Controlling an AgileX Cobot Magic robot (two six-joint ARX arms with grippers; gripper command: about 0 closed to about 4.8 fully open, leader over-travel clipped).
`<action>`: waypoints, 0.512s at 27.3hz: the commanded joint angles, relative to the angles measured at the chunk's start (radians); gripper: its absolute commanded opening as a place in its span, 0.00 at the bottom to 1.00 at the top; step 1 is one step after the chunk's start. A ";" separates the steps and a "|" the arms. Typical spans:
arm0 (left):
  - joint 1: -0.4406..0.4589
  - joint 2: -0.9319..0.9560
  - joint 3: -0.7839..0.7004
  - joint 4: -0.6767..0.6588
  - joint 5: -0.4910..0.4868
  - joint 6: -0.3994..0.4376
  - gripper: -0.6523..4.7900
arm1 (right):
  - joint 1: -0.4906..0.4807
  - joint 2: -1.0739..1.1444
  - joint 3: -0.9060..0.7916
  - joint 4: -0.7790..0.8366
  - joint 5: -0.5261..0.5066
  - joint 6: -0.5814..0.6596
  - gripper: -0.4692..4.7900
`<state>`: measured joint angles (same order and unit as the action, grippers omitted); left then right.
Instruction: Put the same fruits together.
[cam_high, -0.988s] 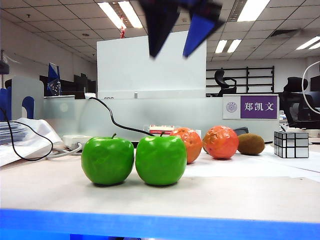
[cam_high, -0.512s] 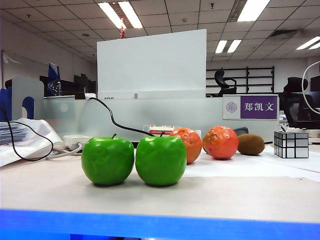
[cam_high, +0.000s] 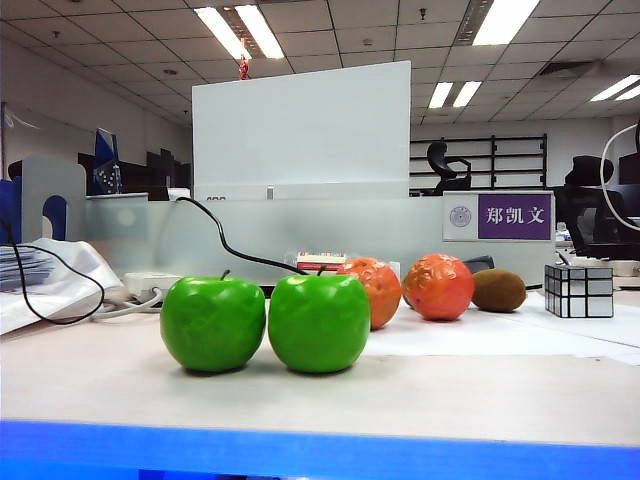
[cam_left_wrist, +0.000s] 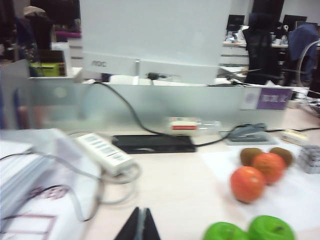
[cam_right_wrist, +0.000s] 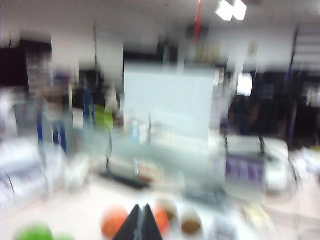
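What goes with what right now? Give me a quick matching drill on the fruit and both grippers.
1 green apples
2 orange-red fruits
3 kiwi
4 left gripper and right gripper

A brown, beside the mirror cube
B shut, holding nothing
C paired at the front of the table
D dimpled pair behind the apples

Pairs: 1-C, 2-D, 3-A, 4-B

The outside camera sits low at my table (cam_high: 300, 400) edge, close to the apples (cam_high: 318, 322). My wrist cameras look down from higher, sharing that fruit.
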<state>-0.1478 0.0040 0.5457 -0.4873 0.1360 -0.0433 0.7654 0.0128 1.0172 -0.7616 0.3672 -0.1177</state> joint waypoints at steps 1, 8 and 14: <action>0.003 0.002 -0.026 0.013 -0.002 -0.053 0.11 | 0.024 0.020 -0.054 -0.031 0.002 0.023 0.09; -0.002 -0.002 -0.136 0.083 0.023 -0.243 0.11 | 0.028 -0.008 -0.487 0.446 -0.101 0.076 0.09; -0.003 -0.002 -0.263 0.163 0.016 -0.269 0.11 | 0.026 -0.010 -0.815 0.818 -0.126 0.186 0.09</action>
<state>-0.1501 0.0040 0.2932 -0.3691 0.1532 -0.3031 0.7914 0.0036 0.2226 -0.0280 0.2333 0.0418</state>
